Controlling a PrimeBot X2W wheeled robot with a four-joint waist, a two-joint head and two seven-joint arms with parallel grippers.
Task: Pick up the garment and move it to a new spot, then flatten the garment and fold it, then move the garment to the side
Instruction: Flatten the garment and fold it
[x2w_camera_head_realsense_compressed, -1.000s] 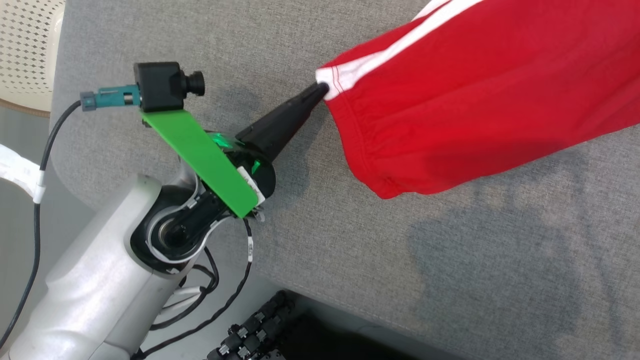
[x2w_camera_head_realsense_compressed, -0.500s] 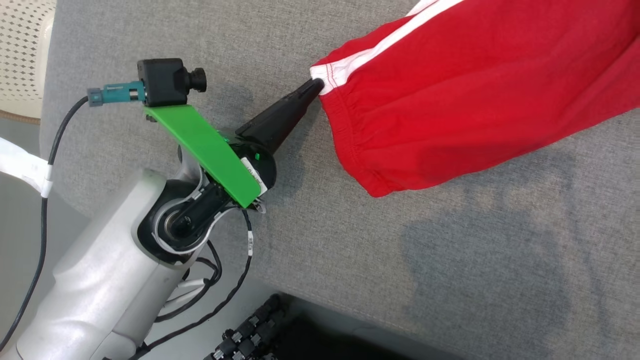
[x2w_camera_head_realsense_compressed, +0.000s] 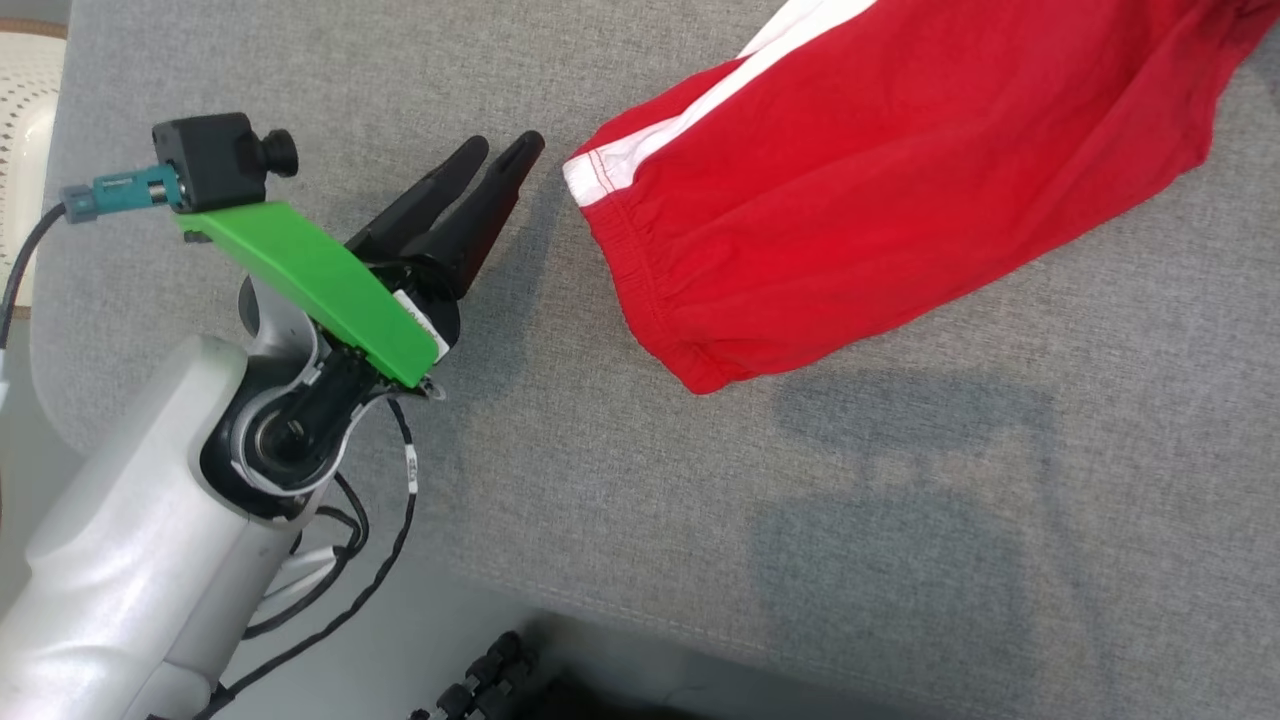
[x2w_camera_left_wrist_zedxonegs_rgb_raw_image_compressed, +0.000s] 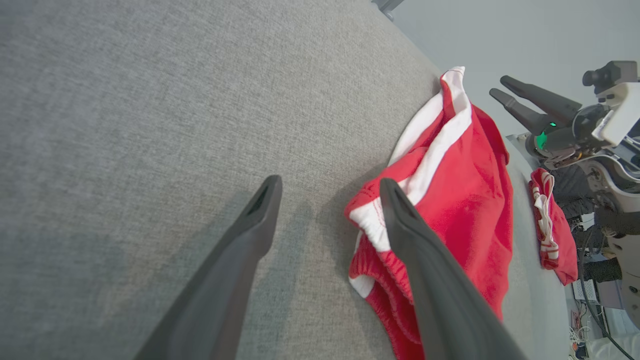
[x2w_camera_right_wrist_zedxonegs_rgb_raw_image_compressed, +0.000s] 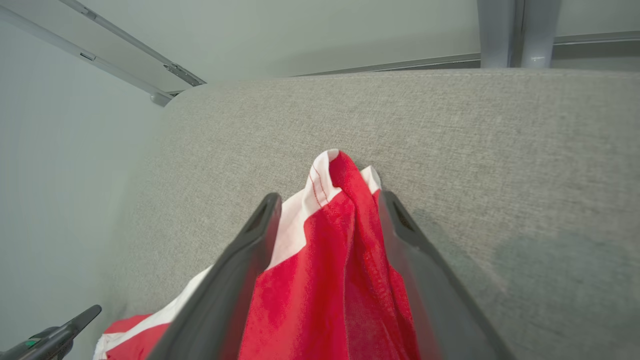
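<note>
As the head camera looked down on the grey woven upholstered surface (x2w_camera_head_realsense_compressed: 700, 520), the left gripper (x2w_camera_head_realsense_compressed: 505, 148) sat upper left. The pale forearm (x2w_camera_head_realsense_compressed: 120, 580) came up from the lower-left corner, with the wrist angled so the two dark fingers pointed up and right. The fingers were wide open and had nothing between them. The tips were just beside the white-striped corner of the red fabric garment with a white side stripe (x2w_camera_head_realsense_compressed: 880, 190) but not touching it. The garment lay on the surface from centre to upper right, elastic hem facing the gripper. A flat green plastic bracket (x2w_camera_head_realsense_compressed: 310, 280) on the wrist carried a small black camera (x2w_camera_head_realsense_compressed: 215, 160).

Left wrist view: its own fingers were spread wide and empty, low over the grey surface. One finger overlapped the garment's hem corner in the picture; couldn't tell if it touched. The garment ran away along the surface to a raised peak at its far end. The right gripper (x2w_camera_left_wrist_zedxonegs_rgb_raw_image_compressed: 500, 86) was beyond that peak, raised, fingers parted and pointing back over the garment, no cloth visible between the tips.

Right wrist view: the right arm pointed down along the surface, fingers spread wide. Bunched red and white cloth lay beyond them, its peak past the tips. No pinch was visible; couldn't tell if the fingers touched the cloth.
</note>
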